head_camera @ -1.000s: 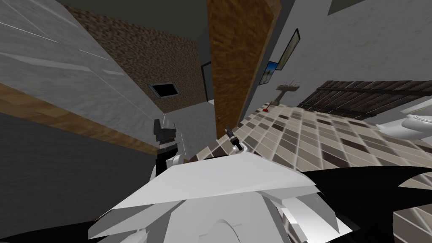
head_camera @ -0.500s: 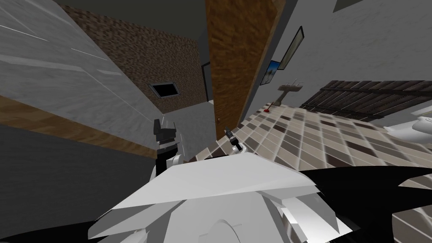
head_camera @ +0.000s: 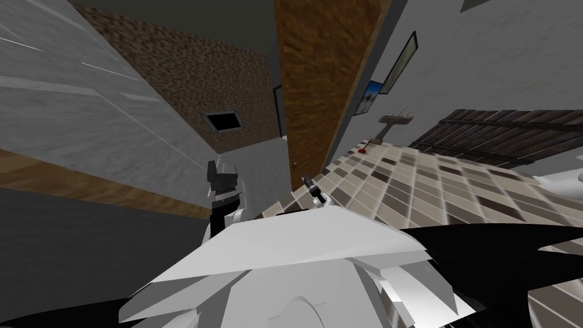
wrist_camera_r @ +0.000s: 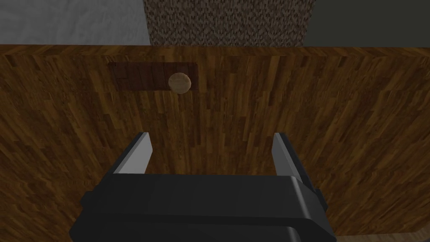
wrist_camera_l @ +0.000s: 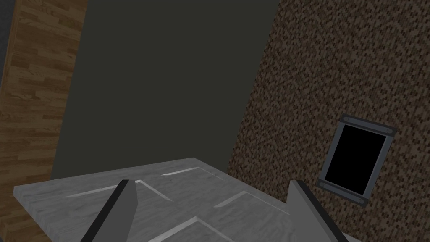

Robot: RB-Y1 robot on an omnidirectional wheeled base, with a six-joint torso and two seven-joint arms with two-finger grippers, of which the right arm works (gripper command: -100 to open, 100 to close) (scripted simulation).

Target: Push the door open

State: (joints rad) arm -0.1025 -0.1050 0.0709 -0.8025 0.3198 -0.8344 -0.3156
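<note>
The door (head_camera: 327,85), brown wood with a plank grain, is standing ahead of you, a little right of middle and seen nearly edge-on. It is dividing a grey floor (head_camera: 267,165) on its left from a tiled floor (head_camera: 427,182) on its right. Your right tool (wrist_camera_r: 212,136) is pointing squarely at the door's face, near its free edge at about knob height. Its two fingers are standing apart with nothing between them; you cannot tell whether the tips are touching the wood. The round knob (wrist_camera_r: 179,82) is sitting on a darker plate (wrist_camera_r: 138,76) beyond the fingertips, close to the door's free edge. Your left tool (wrist_camera_l: 211,182) is hanging left of the door beside a grey panelled surface (head_camera: 85,108), fingers likewise spread and empty. A pedestal sink (head_camera: 395,121) is standing against the far wall past the tiles.
</note>
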